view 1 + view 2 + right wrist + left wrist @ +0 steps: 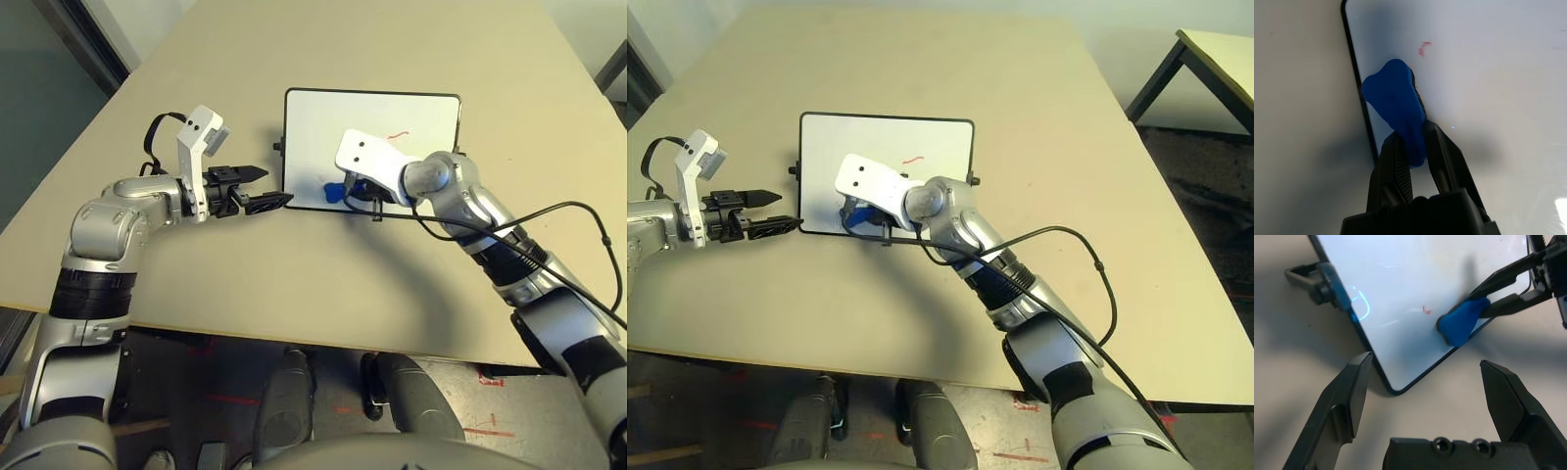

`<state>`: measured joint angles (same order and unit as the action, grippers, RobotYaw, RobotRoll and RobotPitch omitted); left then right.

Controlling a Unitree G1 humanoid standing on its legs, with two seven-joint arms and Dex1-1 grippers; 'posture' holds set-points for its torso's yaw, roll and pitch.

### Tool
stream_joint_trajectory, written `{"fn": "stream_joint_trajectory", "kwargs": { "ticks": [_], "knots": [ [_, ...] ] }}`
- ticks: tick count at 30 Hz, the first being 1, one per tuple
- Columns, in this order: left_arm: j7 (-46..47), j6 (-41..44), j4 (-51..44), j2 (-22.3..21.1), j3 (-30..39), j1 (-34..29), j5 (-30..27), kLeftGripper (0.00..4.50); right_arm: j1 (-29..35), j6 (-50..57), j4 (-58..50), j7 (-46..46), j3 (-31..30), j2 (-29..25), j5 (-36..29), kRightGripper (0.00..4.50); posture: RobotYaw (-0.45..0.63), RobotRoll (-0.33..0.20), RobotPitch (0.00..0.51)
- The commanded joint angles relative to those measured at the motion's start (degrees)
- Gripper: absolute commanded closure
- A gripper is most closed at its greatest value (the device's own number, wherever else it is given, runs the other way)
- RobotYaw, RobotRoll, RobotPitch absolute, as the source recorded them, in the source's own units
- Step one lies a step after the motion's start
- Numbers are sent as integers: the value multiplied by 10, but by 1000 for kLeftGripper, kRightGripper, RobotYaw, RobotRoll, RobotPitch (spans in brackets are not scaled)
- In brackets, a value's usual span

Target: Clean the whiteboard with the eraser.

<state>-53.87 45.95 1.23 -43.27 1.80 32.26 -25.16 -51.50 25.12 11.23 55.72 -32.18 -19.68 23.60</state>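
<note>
The whiteboard [392, 127] lies flat on the beige table [411, 284], its thin black frame squared to the table edges, with a small black knob [278, 148] on its left short side and another [975, 179] on the right. A short red marker stroke [396, 135] sits in the middle part of the board, and the wrist views show a smaller red fleck [1423, 48] nearer the front edge.

The right gripper [1415, 147] reaches in over the board's near edge, its two black fingers [1447, 159] clenched on the eraser [1396, 107]. The bright blue block sticks out past the fingertips and its far end presses down on the white surface, just inside the frame at the board's near edge, toward the near left corner. From the head camera the eraser [335, 191] shows as a blue patch under the white wrist housing [372, 157] of the right arm.

The left gripper [263, 188] hovers at the board's near left corner, pointing toward it across the table. Its fingers [1347, 396] stand wide apart and grasp nothing; in its wrist view the rounded corner of the frame [1396, 390] lies between them, a little ahead of the tips. Neither tip touches the table.

A black cable [558, 211] loops from the right forearm over the tabletop
</note>
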Motion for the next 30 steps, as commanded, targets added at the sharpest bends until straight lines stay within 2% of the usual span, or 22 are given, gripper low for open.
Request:
{"fn": "stream_joint_trajectory", "kwargs": {
  "ticks": [1, 7, 11, 24, 30],
  "knots": [
    [-1, 3, -3, 2, -6, -5, -1, 0, -5, 8, 64, -23, -8, 9, 16, 3936, -27, 0, 171],
    [1, 4, -7, 2, -4, -12, -2, 0, -63, -3, 115, -58, 25, 26, 7, 3936, -27, 0, 167],
    [2, 4, -8, 4, -4, -13, -3, 0, -75, -4, 124, -66, 30, 30, 1, 3936, -31, 0, 165],
    [-1, 6, -7, 5, -7, -11, -3, 0, 4, 33, 19, 0, -18, 16, 9, 3936, -35, 0, 174],
    [-1, 7, -7, 4, -6, -12, -3, 0, -4, 32, 22, -10, -9, 24, 5, 3936, -33, 0, 175]
  ]
}}
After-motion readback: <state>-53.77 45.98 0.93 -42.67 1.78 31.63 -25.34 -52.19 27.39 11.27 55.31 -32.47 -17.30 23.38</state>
